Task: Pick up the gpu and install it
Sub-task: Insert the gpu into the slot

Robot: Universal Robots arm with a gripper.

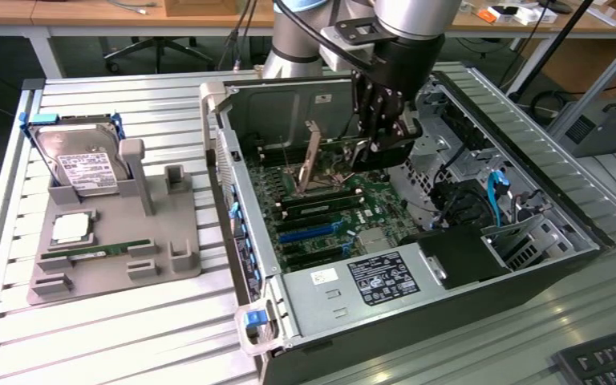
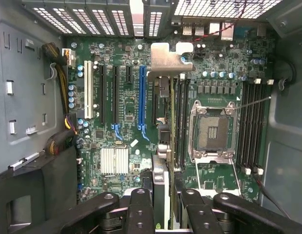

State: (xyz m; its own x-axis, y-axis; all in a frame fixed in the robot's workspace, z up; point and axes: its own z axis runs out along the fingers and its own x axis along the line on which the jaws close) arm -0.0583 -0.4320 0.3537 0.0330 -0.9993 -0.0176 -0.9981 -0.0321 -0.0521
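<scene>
Clamped on the gpu [image 2: 171,122], the gripper [image 2: 164,207] is hanging inside the open computer case [image 1: 565,265], its fingers [image 2: 141,209] pressing on the card's two flat faces. Held edge-on over the motherboard [image 2: 116,97], the card is showing itself as a thin strip in the wrist view. Its long axis is running away from the gripper, parallel to the blue expansion slot [image 2: 142,97] just beside it, and its silver end bracket [image 2: 168,61] is pointing toward the case's vented rear wall [image 2: 92,17]. On the card's other side, the open CPU socket [image 2: 211,129] is sitting nearby, with the memory slots [image 2: 251,126] beyond that.

From the exterior view, the gripper [image 1: 385,148] is reaching down into the case from above, over the board's upper half. Outside the case, toward the exterior view's left, a grey fixture tray [image 1: 174,241] is sitting on the slatted table [image 1: 105,337], carrying a hard drive [image 1: 81,170], a processor chip [image 1: 70,228] and a green memory stick [image 1: 94,253].
</scene>
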